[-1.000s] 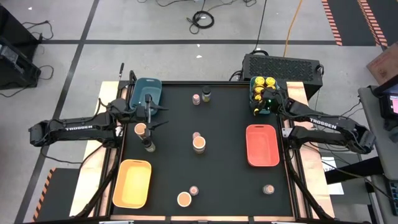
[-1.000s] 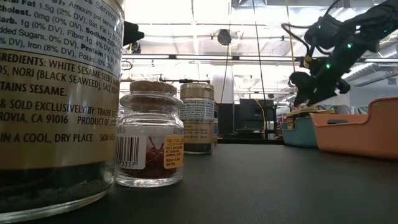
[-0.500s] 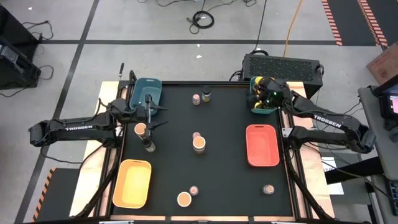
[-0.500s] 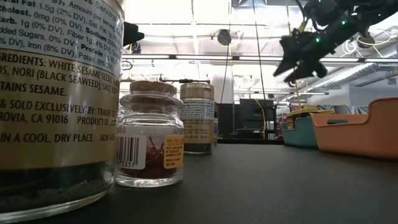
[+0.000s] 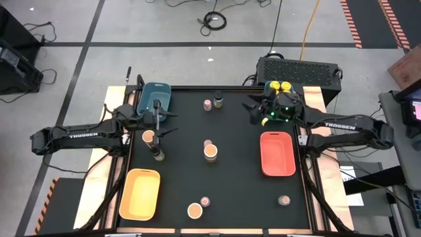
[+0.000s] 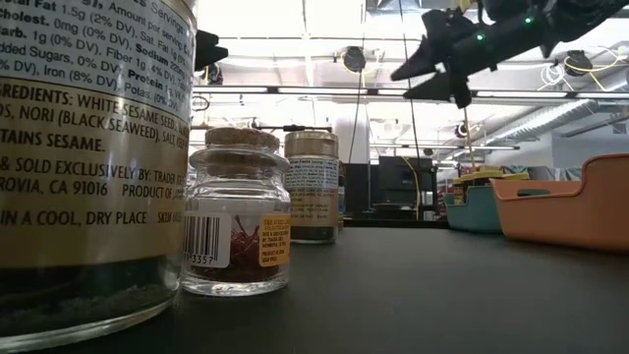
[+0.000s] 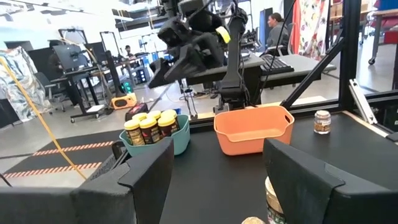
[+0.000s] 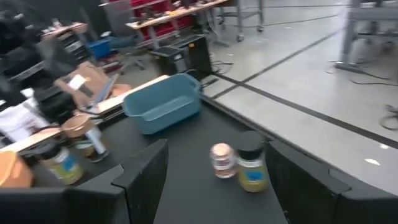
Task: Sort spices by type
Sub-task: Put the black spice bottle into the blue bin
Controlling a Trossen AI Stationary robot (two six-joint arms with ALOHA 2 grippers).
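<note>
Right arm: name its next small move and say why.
Probably carry the right end effector on toward the dark-lidded jar and pinkish-lidded jar at the table's far edge. It hangs open and empty above the table beside the teal tray of yellow-lidded jars, and its wrist view faces that pair.

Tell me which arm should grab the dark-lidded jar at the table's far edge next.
Right. The right gripper hangs open and empty, facing the dark-lidded jar; its wrist view frames that jar. The left gripper is farther off.

My left arm [image 5: 79, 136] and right arm [image 5: 342, 125] both read "TROSSEN". The nearest jar [image 6: 93, 167] label reads "WHITE SESAME SEEDS, NORI (BLACK SEAWEED)" and "STORE IN A COOL, DRY PLACE"
</note>
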